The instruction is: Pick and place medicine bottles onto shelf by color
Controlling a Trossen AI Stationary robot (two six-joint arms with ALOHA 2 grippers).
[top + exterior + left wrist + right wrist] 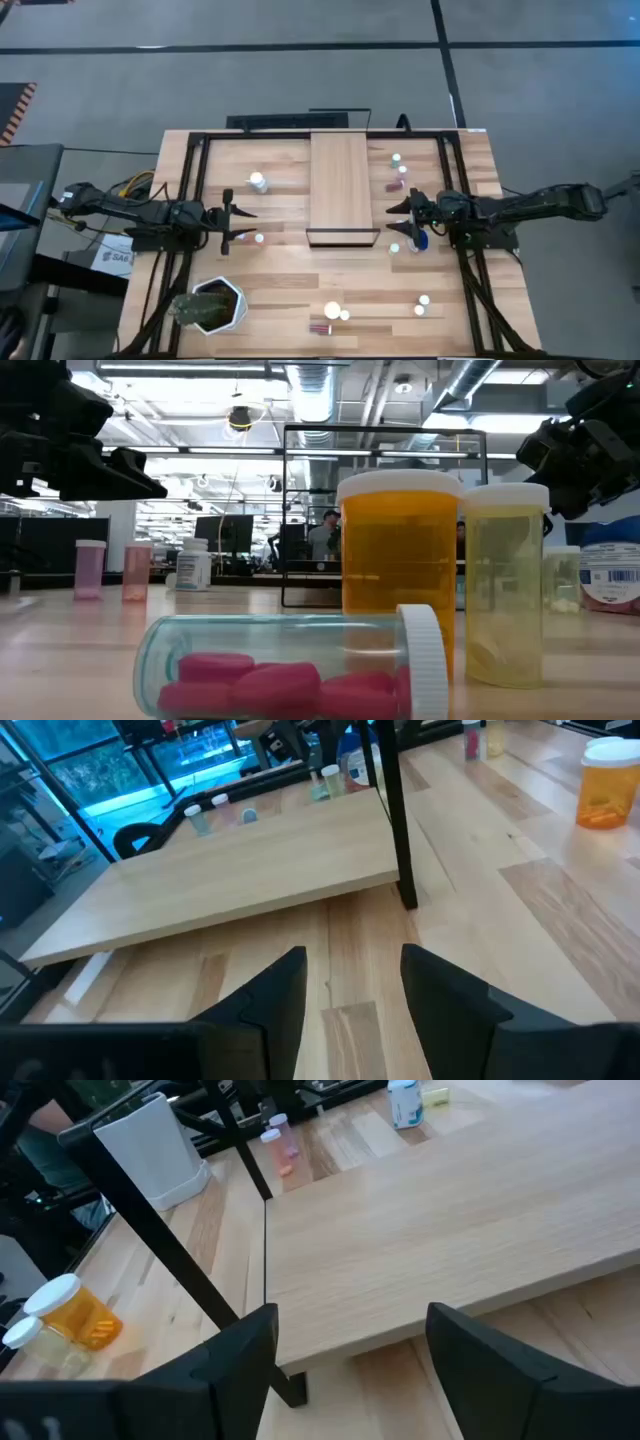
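My left gripper (352, 995) has its fingers spread with nothing between them, hovering over bare table and aimed at the long side of the shelf (250, 870). My right gripper (350, 1360) is the same: fingers apart, empty, facing the shelf's other long side near the dark frame (190, 1270).

From above, the left gripper (228, 226) sits at the shelf's 9 o'clock and the right gripper (405, 220) at its 3 o'clock, both near the framed end. The shelf (340, 185) is bare, so I judge no bottle is placed yet and I am at the first pick.

The nearest targets are a white-capped bottle (259, 238) just beside the left gripper and a blue bottle (420, 241) just by the right gripper, at its 5 o'clock. More lie at the shelf's 2 o'clock (397, 172), one at 10 o'clock (258, 181), and a cluster at 6 o'clock (333, 313). Next I would turn one gripper off the shelf, drop it over the closest bottle and close on its body.

The low view shows colours well: an orange bottle (398, 565), a pale yellow one (505, 585), a clear one on its side holding pink pills (290, 670). The right wrist view shows the white plant pot (150, 1145) past the frame.
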